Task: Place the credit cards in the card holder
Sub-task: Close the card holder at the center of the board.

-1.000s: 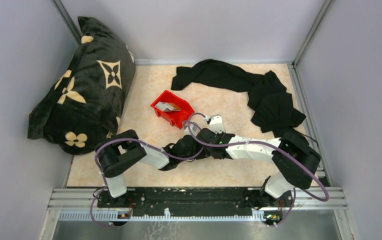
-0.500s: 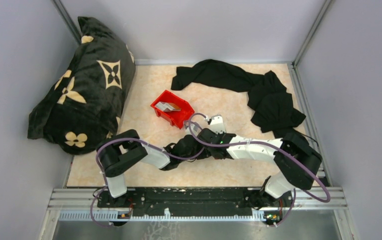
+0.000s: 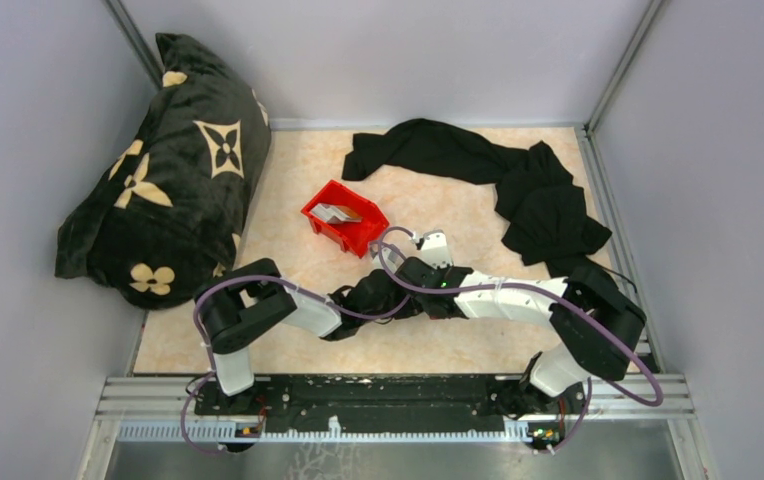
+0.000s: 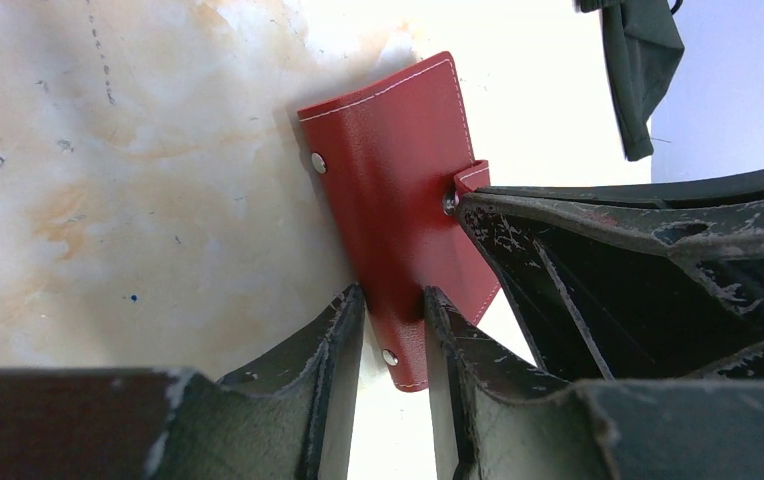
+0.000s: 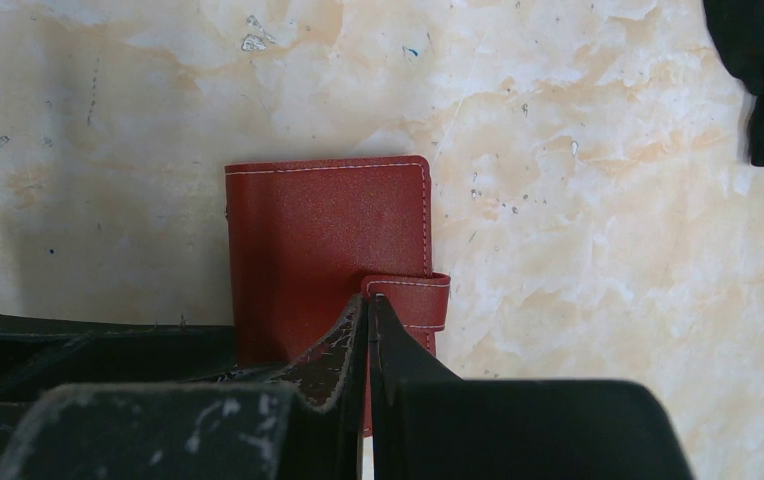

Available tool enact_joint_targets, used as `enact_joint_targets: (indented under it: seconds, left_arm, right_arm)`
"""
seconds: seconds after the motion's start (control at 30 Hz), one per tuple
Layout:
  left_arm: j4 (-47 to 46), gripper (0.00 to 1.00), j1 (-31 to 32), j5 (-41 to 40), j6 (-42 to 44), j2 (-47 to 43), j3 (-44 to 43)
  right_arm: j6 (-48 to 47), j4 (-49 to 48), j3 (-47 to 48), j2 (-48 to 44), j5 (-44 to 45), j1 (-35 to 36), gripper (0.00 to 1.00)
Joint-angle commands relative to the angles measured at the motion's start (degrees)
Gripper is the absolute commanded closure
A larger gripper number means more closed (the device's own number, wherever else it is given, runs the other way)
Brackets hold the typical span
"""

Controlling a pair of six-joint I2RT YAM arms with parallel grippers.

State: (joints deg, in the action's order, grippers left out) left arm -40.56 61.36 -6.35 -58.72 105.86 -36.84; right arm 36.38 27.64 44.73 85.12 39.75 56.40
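The card holder [image 4: 398,170] is a dark red folded wallet lying on the marble table, also in the right wrist view [image 5: 318,230]. My left gripper [image 4: 393,300] is closing on its near edge. My right gripper [image 5: 369,305] is shut on the holder's snap tab [image 5: 413,295]. In the top view both grippers, left [image 3: 378,293] and right [image 3: 413,285], meet mid-table and hide the holder. The pale credit cards [image 3: 336,212] lie in the red bin [image 3: 363,235].
A black cloth [image 3: 518,185] sprawls across the back right. A black patterned pillow [image 3: 158,170] leans at the left wall. The red bin stands just behind the grippers. Grey walls close in the table.
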Motion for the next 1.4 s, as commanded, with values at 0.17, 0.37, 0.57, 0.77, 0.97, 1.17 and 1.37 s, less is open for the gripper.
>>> enact_joint_targets:
  seconds: [0.17, 0.37, 0.57, 0.77, 0.97, 1.17, 1.37]
  left_arm:
    - [16.12, 0.63, 0.84, 1.03, 2.28, 4.7, 1.95]
    - [16.19, 0.63, 0.86, 1.04, 2.31, 4.69, 1.82]
    - [16.3, 0.63, 0.85, 1.09, 2.39, 4.66, 1.69]
    - [16.47, 0.64, 0.86, 1.01, 2.47, 4.61, 1.6]
    - [16.47, 0.64, 0.86, 1.1, 2.49, 4.69, 1.6]
    - [16.64, 0.64, 0.84, 1.15, 2.48, 4.8, 1.38]
    - [16.91, 0.64, 0.86, 1.23, 2.5, 4.87, 1.33]
  right_arm:
    - [-0.17, 0.02, 1.24, -1.25, -1.3, 0.77, 1.0]
    - [0.01, -0.02, 1.06, -0.22, -2.4, 0.81, 1.0]
    - [0.66, -0.37, 0.08, 1.11, -4.16, 0.76, 1.0]
    - [1.31, -1.33, -1.23, 1.7, -5.15, 0.74, 1.0]
    - [1.52, -1.88, -1.84, 2.09, -5.04, 0.56, 1.0]
    - [1.02, -1.7, -1.84, 0.96, -4.2, -0.5, 1.0]
    - [0.67, -2.83, -2.52, 0.51, -5.08, -1.82, 1.0]
